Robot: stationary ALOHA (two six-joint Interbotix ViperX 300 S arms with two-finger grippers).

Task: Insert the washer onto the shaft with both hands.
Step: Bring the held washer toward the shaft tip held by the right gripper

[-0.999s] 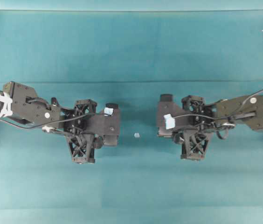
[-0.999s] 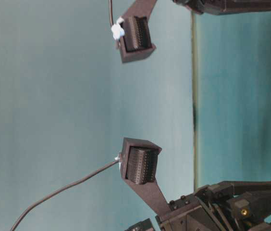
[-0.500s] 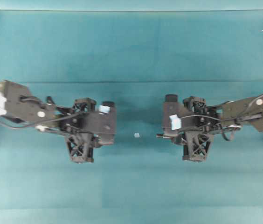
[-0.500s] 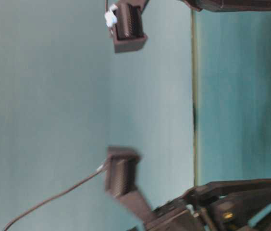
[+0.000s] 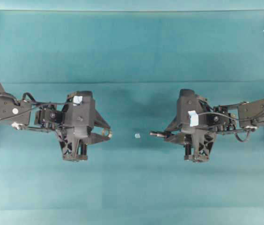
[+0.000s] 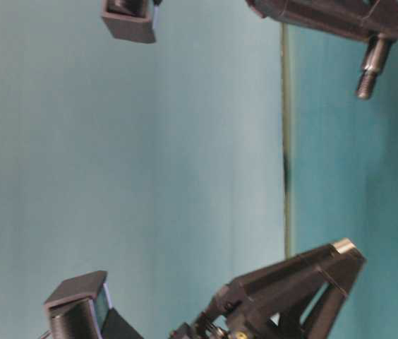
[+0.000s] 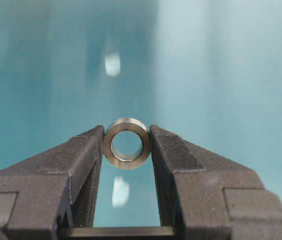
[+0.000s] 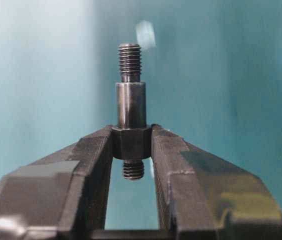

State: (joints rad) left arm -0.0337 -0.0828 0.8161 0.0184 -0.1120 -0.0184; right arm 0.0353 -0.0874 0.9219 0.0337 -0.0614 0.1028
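Compared with the overhead frame from 1 s earlier, both arms are seen raised higher over the table, and the gap between them is about the same. The wrists are now tilted further, so that the shaft and the washer are exposed in that view, where only the shaft's end could be made out before. The small pale chip is unmoved on the teal cloth, between the 2 grippers.

The washer is a thick, smooth, silvery-grey metal ring with an open bore. It is clamped across its rim at the tips of the left gripper, the bore facing the camera. The matte black jaws are held narrow on it.

The shaft is a dark, stepped metal rod: threaded tip, smooth collar, thicker body, short threaded stub. The thicker body is pinched between the tips of the right gripper, the long end projecting past the jaws toward the left gripper.
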